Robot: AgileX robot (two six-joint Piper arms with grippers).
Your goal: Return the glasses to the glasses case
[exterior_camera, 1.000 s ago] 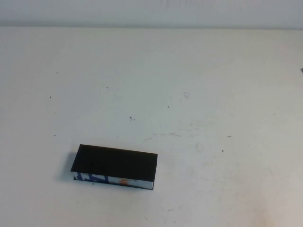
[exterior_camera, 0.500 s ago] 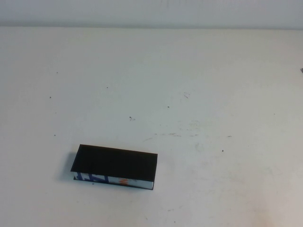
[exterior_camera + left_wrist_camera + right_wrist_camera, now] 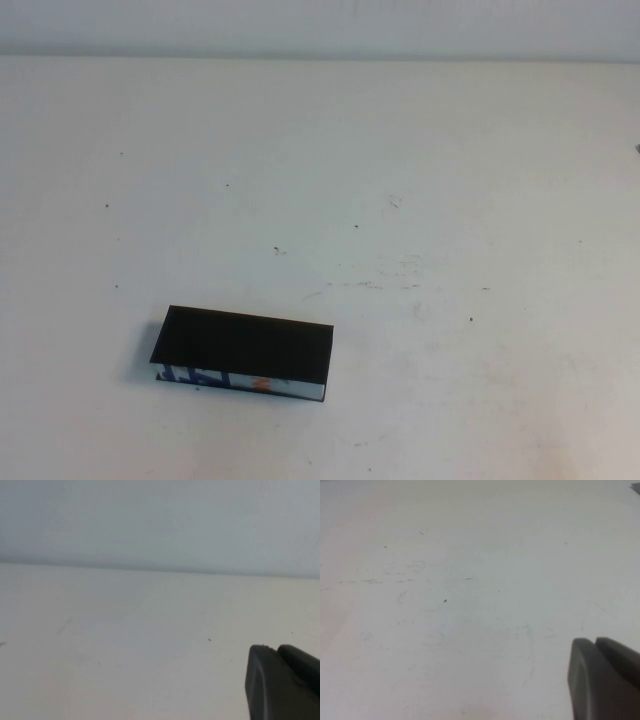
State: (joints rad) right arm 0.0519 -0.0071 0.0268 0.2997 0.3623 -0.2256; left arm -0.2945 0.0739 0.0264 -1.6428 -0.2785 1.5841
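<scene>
Right gripper (image 3: pixel 605 680), fingers together, sits parked and left gripper (image 3: pixel 282 682) (state indeterminable) is moving; closed black rectangular glasses case (image 3: pixel 243 348) at seven o'clock, apparently finished.

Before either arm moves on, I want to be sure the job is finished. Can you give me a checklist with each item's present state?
1. Glasses case closed: ok, the lid is down and it lies flat on the table, towards the robot's left.
2. Glasses inside the case: cannot tell; none are visible anywhere.
3. Right gripper empty: ok, it is shut on nothing, above bare table.
4. Left gripper clear of the case: ok, it is over bare table.
5. Both arms withdrawn: ok, neither shows in the high view.
</scene>
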